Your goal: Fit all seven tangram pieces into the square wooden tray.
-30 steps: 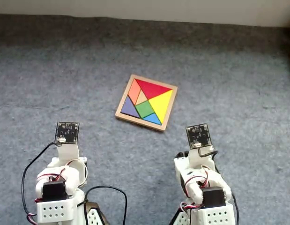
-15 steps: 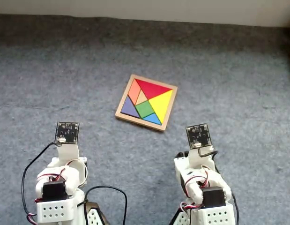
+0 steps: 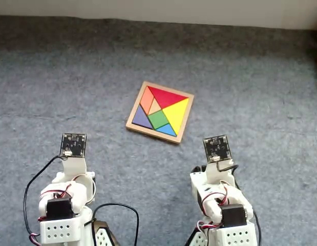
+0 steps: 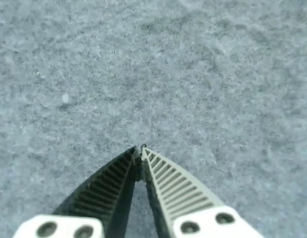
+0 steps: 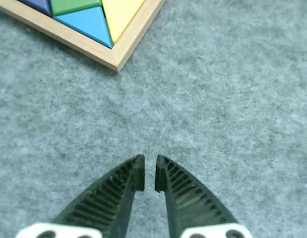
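Observation:
The square wooden tray (image 3: 152, 135) lies mid-carpet, turned slightly. Inside it, lying flat and edge to edge, are a red triangle (image 3: 166, 96), yellow triangle (image 3: 176, 113), orange piece (image 3: 147, 100), tan triangle (image 3: 154, 106), green square (image 3: 158, 119), purple triangle (image 3: 140, 119) and light blue triangle (image 3: 167, 129). My left gripper (image 4: 140, 151) is shut over bare carpet, well short of the tray. A narrow slit shows between the tips of my right gripper (image 5: 149, 173), which holds nothing and hangs just short of the tray corner (image 5: 113, 62). The light blue triangle (image 5: 86, 22) sits nearest that corner.
Grey carpet (image 3: 260, 102) covers the whole work surface, with open room on every side of the tray. The left arm (image 3: 66, 200) and the right arm (image 3: 219, 200) are folded back at the near edge. A pale wall strip (image 3: 158, 7) runs along the far side.

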